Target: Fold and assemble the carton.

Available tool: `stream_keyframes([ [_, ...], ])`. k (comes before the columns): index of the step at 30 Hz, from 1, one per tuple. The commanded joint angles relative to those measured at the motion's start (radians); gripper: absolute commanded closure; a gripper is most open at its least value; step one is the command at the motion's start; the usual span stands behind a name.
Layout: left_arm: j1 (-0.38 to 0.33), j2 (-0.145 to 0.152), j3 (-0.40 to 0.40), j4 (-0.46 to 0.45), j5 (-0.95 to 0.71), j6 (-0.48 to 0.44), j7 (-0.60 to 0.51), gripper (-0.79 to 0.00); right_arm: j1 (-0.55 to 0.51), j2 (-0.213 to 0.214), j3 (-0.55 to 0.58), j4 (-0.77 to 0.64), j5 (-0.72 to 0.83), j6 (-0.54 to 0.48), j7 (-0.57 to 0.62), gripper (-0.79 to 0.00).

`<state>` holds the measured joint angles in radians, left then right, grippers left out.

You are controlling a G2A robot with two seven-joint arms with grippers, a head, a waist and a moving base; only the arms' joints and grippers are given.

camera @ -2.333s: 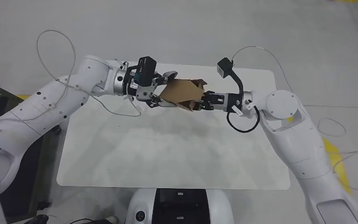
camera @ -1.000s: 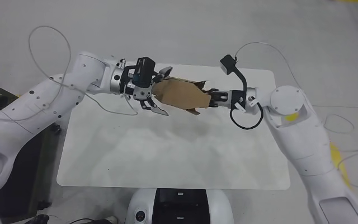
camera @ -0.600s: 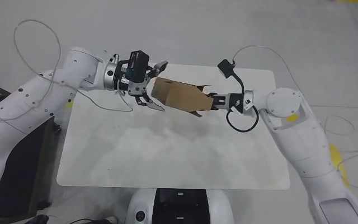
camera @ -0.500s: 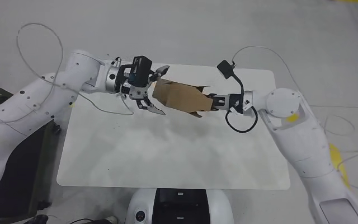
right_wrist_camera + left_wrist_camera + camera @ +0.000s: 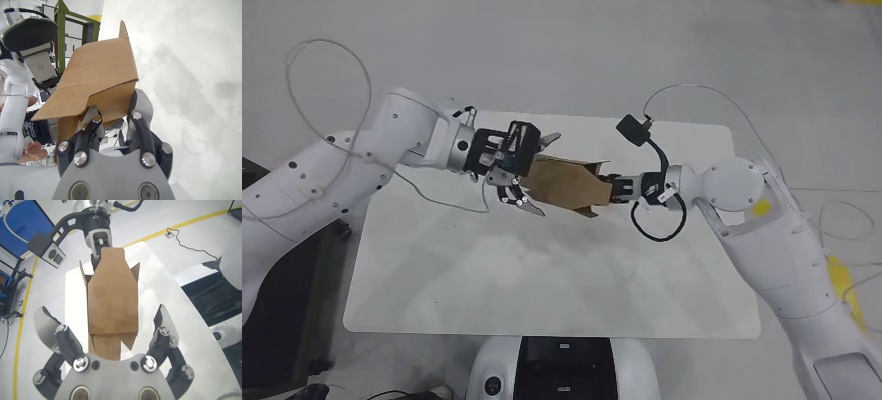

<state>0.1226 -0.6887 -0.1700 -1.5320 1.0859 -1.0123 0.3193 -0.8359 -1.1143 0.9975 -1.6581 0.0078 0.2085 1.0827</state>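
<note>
Folding end flaps, likely: your right gripper point(image 5: 115, 108) clamps the brown corrugated cardboard carton point(image 5: 564, 185); left gripper point(image 5: 103, 317) gapes around its loose end, so tuck that next.

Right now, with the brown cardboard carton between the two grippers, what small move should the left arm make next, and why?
Probably close the left gripper gently. It is open, straddling the near end of the brown cardboard carton, where the side flaps splay out, while the right gripper clamps the far end.

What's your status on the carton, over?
Right jaws shut on carton, held over table. Left jaws open, astride its other end. Nothing in the way.
</note>
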Motion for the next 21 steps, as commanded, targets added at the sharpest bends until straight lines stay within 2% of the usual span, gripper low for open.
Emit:
stream_keyframes([
  [1,0.003,-0.008,0.000,-0.007,0.006,0.000,-0.028,-0.785,0.001,0.000,-0.002,-0.003,-0.001,0.019,0.003,-0.043],
  [8,-0.001,-0.032,0.000,-0.015,0.010,0.000,-0.085,-0.785,0.009,0.001,-0.011,-0.014,-0.016,0.064,0.014,-0.071],
  [21,0.010,-0.078,0.000,0.000,-0.044,0.000,-0.225,-0.785,0.023,-0.001,-0.033,-0.023,-0.026,0.088,0.022,-0.111],
])
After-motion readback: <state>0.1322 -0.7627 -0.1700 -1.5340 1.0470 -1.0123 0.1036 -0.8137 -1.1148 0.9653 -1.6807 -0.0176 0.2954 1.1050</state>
